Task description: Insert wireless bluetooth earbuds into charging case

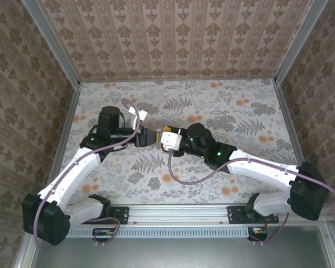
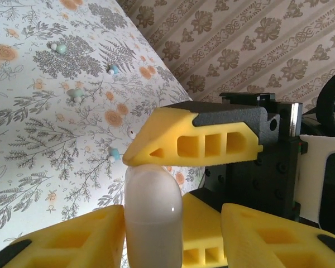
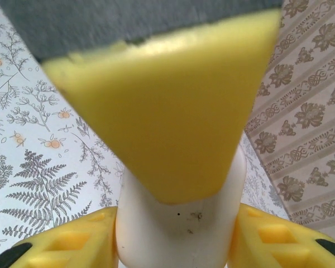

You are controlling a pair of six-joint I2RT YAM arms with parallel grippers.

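A white pebble-shaped charging case (image 3: pixel 178 229) is held upright above the table, closed. My right gripper (image 3: pixel 176 215) is shut on it, one yellow finger against each side. My left gripper (image 2: pixel 173 220) meets it from the left, its jaws around the same case (image 2: pixel 153 212). One left finger touches the case. A yellow finger of the right gripper (image 2: pixel 201 229) shows between the case and the other left finger. Another right finger (image 2: pixel 190 137) rests on the case's top. Several small pale teal and white earbuds (image 2: pixel 76 94) lie scattered on the floral table.
Both grippers (image 1: pixel 147 137) (image 1: pixel 166 139) meet mid-table over the floral cloth (image 1: pixel 156 184). Patterned walls with metal rails (image 1: pixel 64 120) enclose the table on three sides. A small teal piece (image 1: pixel 238 132) lies behind the right arm.
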